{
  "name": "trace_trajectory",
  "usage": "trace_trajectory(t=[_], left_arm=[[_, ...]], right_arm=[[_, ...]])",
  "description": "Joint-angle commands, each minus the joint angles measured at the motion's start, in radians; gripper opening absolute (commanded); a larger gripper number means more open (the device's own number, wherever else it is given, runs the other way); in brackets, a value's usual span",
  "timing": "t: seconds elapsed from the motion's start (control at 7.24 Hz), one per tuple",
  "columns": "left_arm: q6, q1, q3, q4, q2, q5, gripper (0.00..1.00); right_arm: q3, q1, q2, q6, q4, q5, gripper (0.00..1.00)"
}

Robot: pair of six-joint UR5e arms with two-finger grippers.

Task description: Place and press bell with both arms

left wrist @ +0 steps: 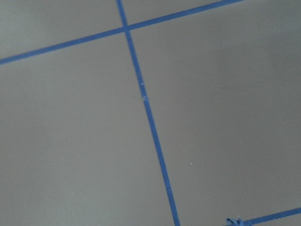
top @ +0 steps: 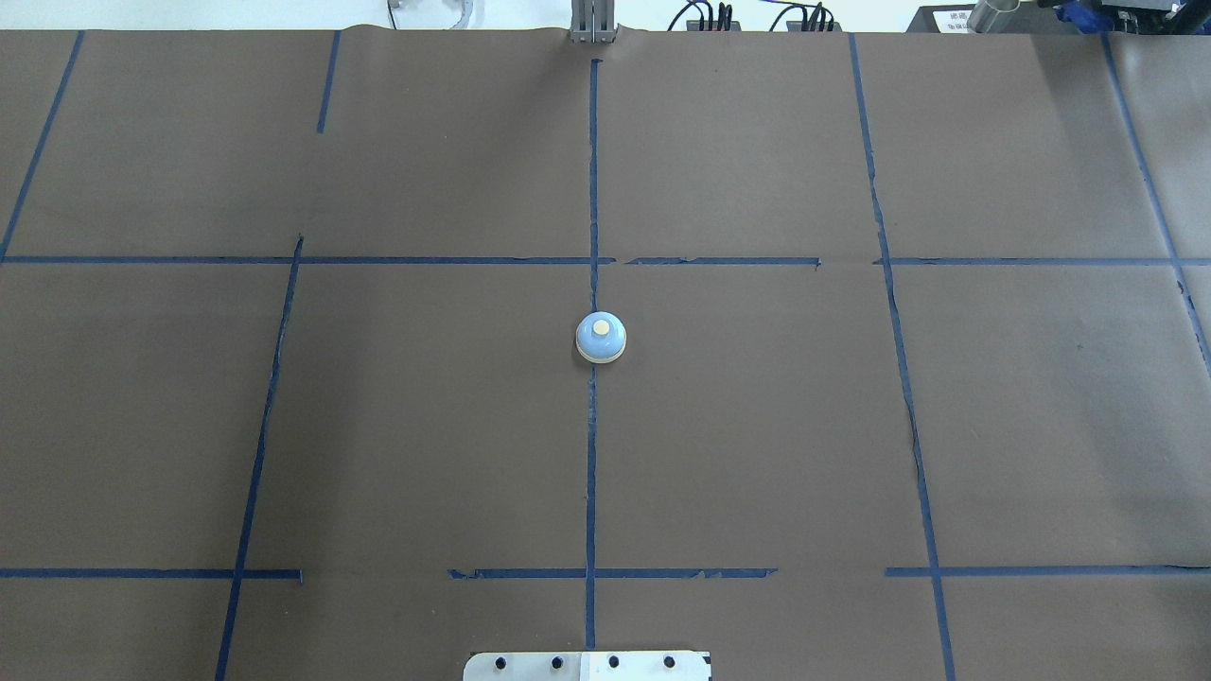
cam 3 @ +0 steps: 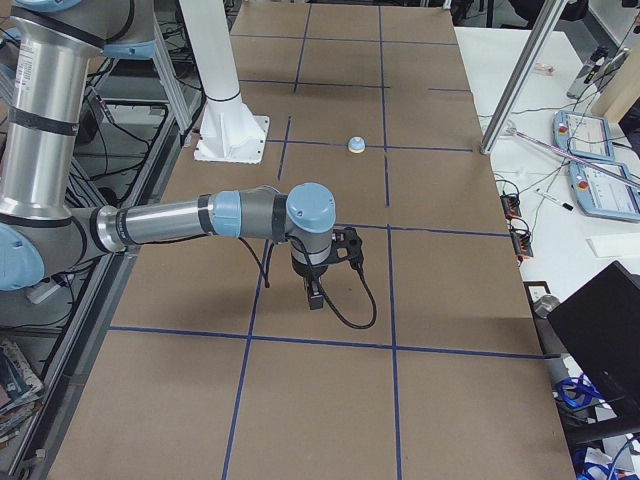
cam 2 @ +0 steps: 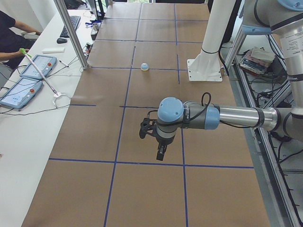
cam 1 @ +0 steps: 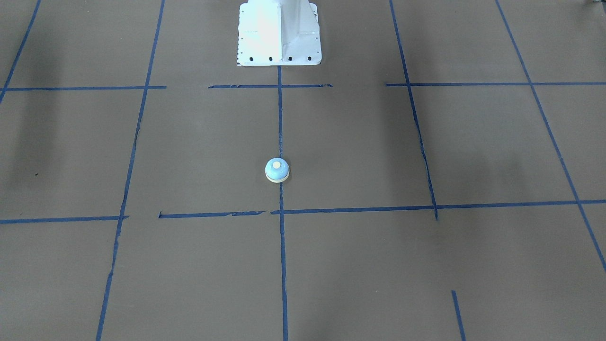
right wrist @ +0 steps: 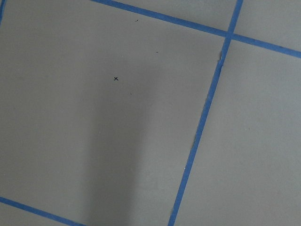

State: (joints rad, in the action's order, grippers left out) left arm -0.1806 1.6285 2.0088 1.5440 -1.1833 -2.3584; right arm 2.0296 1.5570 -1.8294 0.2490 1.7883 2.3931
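The light-blue bell (cam 1: 277,170) with a cream button stands upright on the centre blue tape line of the brown table, alone and untouched; it also shows in the overhead view (top: 601,338) and in both side views (cam 2: 145,66) (cam 3: 356,145). My left gripper (cam 2: 161,153) hangs above the table far from the bell, toward the table's left end. My right gripper (cam 3: 314,295) hangs likewise toward the right end. Both grippers show only in the side views, so I cannot tell if they are open or shut. The wrist views show only bare table and tape.
The white pedestal (cam 1: 279,33) stands behind the bell on the robot's side. A metal post (cam 2: 71,33) and a white side table with tablets (cam 2: 28,80) lie across the table, where a person (cam 2: 9,38) sits. Blue tape lines grid the table.
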Motion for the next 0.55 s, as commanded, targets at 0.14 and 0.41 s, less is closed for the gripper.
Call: trace_trajectory(t=[0.14,0.41], left_arm=[[0.094,0.01,-0.022,-0.004,-0.007,-0.004,1.0],[0.13,-0.022,-0.028,-0.012,-0.051,-0.001,1.0]], right_arm=[[0.001,-0.035,0.035,-0.138,0.005,0.0,1.0],[-0.023,-0.063,0.056,-0.154,0.003,-0.011,1.0]])
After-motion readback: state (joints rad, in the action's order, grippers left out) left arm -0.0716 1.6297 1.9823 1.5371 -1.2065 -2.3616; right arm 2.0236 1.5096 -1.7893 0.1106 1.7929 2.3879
